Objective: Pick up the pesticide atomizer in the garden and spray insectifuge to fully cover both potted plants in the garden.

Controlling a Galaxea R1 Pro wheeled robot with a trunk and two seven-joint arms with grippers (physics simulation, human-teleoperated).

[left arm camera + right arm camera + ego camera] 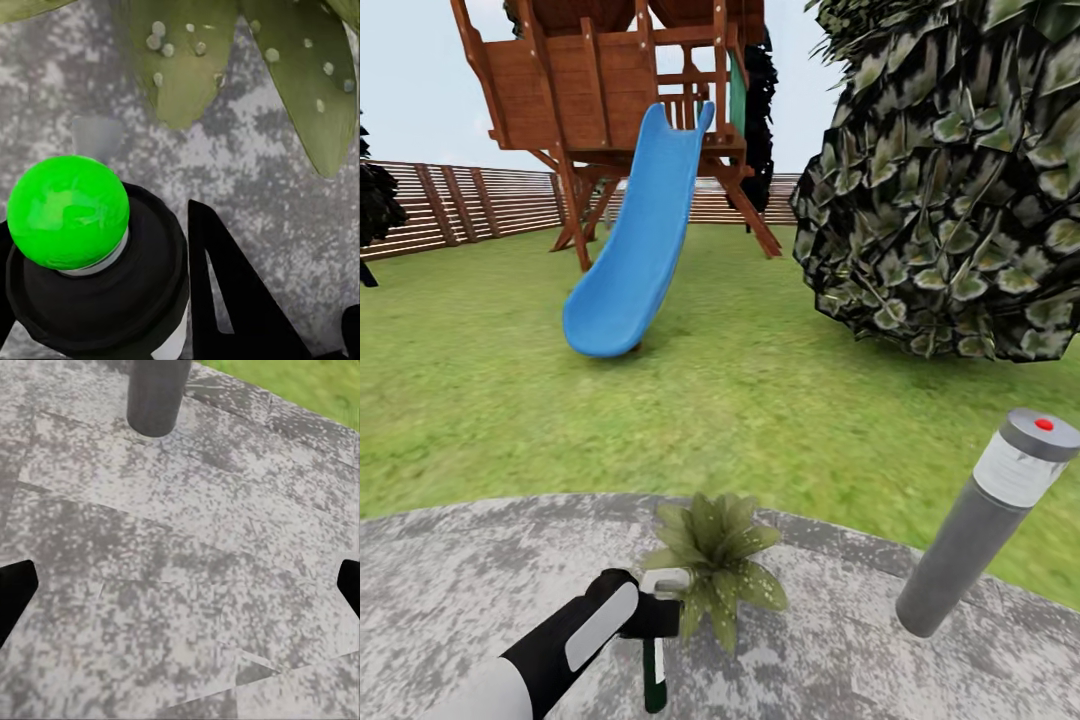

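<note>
Green lawn (510, 400) runs back to a brown slatted fence (460, 205), where a wooden play tower (610, 80) drops a blue slide (635, 245) toward the grass; a dense dark bush (950, 170) fills the two o'clock side of the head view. At the near edge lies the mottled grey patio (460, 580).

On the paving at six o'clock, the left gripper (650, 615) is clenched around the pesticide atomizer (655, 655), its dark body hanging below the fingers and its whitish trigger head just above them. The nozzle end points at the potted plant (715, 565), a low rosette of speckled green leaves standing just beside the bottle at its one o'clock. Its pot is hidden under the leaves.

From the left wrist, the atomizer (97, 300) shows as a black collar capped by a bright green dome, one dark finger beside it, with speckled leaves (187, 60) of the plant close ahead over the paving.

A grey bollard lamp (985, 520) with a red dot on top stands at four o'clock, near the patio rim. From the right wrist, its dark base (156, 394) rises from the paving, and the right gripper's black fingertips (15, 592) stand wide apart, grasping nothing.
</note>
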